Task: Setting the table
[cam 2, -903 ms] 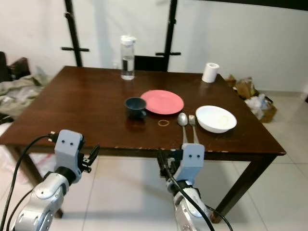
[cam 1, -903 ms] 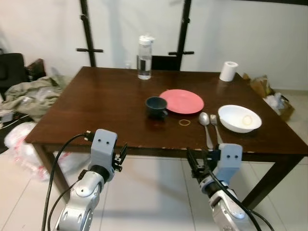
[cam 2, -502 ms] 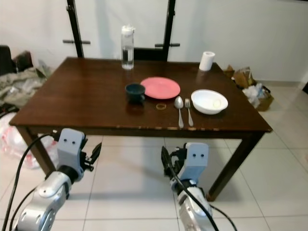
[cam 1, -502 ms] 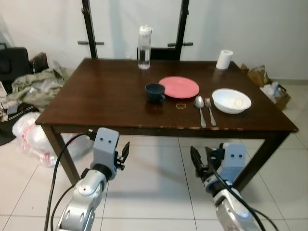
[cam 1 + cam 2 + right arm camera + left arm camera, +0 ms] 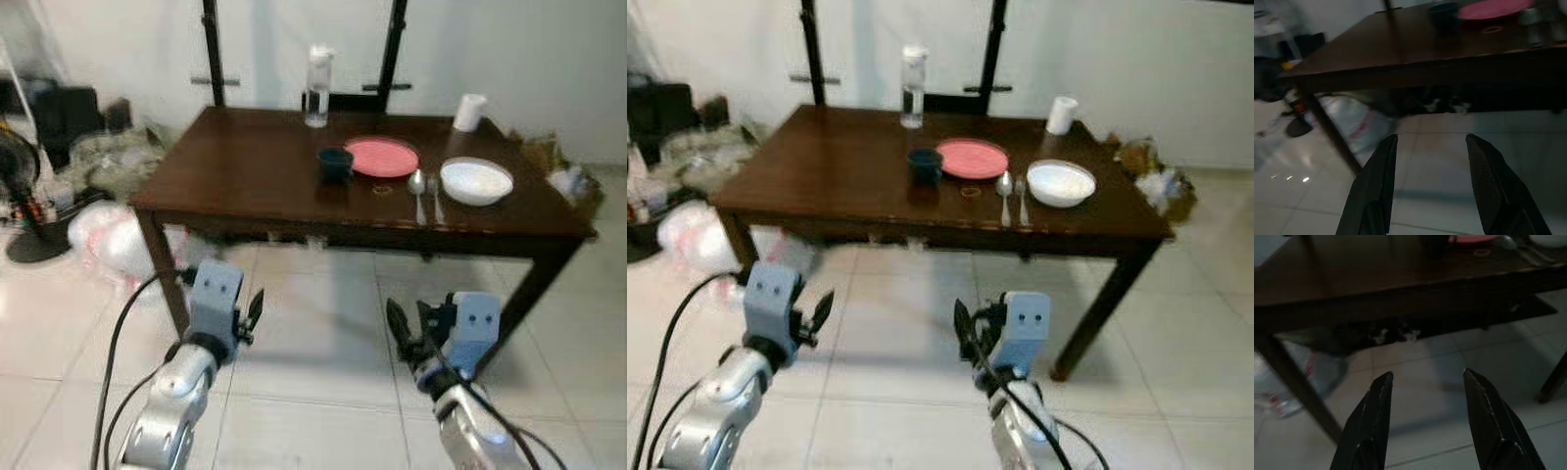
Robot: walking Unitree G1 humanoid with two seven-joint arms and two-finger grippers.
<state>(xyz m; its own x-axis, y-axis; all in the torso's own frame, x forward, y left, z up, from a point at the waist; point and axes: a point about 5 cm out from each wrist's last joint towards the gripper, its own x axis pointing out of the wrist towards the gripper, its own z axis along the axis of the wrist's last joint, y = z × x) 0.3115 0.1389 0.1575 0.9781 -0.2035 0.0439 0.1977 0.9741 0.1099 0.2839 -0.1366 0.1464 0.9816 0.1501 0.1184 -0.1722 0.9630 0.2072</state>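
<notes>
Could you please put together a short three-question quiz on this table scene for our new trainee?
1. True or false: the dark cup stands on the robot's left of the pink plate.
2. Which lies nearest the white bowl? A) the water bottle B) the fork C) the paper roll
3. Fill in: both the left end effector and the right end effector hang over the ____, short of the table.

Key
1. True.
2. B; the fork lies beside the spoon, just on the robot's left of the bowl.
3. Floor; both are open and hold nothing.
</notes>
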